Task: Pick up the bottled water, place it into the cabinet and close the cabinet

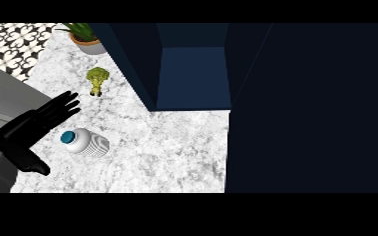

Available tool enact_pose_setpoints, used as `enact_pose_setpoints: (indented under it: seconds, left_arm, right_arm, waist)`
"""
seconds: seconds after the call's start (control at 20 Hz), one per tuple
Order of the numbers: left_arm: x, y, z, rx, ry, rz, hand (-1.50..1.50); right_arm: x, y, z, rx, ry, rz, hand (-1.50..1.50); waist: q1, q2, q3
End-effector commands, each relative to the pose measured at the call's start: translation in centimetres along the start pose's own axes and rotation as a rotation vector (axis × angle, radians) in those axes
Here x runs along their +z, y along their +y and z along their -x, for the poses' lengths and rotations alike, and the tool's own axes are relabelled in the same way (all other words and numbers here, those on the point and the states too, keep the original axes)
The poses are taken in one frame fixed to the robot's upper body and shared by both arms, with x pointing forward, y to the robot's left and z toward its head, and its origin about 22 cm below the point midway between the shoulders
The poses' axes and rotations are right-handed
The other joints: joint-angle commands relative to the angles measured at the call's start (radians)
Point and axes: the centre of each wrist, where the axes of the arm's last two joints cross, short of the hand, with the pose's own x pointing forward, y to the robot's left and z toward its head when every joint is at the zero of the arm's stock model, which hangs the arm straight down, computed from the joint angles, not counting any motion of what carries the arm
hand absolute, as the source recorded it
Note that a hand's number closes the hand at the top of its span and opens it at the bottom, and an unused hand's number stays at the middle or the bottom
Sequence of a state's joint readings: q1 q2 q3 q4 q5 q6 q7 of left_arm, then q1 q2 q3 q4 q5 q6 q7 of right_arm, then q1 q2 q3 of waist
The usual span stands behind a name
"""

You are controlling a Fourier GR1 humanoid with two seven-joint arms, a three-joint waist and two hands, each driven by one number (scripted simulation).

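Bottled water (85, 142) on the marble counter (170, 150), just right of the open, straight-fingered left hand (33, 130).

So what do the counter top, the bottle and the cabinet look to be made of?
Counter top: likely polished marble or a stone look, white with grey veining. Bottle: probably plastic, pale ribbed body with a blue cap. Cabinet: dark navy, flat and matt, perhaps painted wood; the look leaves it open.

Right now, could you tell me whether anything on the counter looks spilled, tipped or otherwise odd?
Nothing stands out. The bottled water stands upright beside the left hand, the broccoli lies on the counter, and the cabinet is open.
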State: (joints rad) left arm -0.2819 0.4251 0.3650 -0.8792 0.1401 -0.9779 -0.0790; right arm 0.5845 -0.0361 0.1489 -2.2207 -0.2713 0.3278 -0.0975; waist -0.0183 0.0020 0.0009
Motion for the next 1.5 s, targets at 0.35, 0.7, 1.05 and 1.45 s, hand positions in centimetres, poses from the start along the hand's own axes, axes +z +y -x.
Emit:
enact_pose_setpoints:
  seconds: [0.35, 0.7, 1.05, 1.45]
  left_arm:
    - [-1.5, -0.5, 5.6, 0.110, 0.061, -0.003, -1.50]
    - [-2.1, -1.6, 7.9, 0.139, 0.063, -0.016, -1.50]
    - [-2.5, -2.2, 8.8, 0.146, 0.063, 0.002, -1.50]
    - [-2.7, -2.8, 9.7, 0.250, 0.069, 0.048, -1.50]
  right_arm:
    - [1.3, -0.1, 1.0, -0.024, 0.009, -0.009, -1.50]
    - [1.5, -0.1, -0.4, -0.003, 0.010, -0.002, -1.50]
    - [0.9, 0.2, 1.1, -0.010, -0.006, -0.020, -1.50]
    - [0.2, 1.0, 1.6, -0.016, 0.018, -0.020, -1.50]
  waist:
    - [-0.016, 0.006, -0.004]
    - [-0.015, 0.006, -0.005]
    - [-0.022, 0.010, -0.006]
    - [-0.012, 0.008, -0.005]
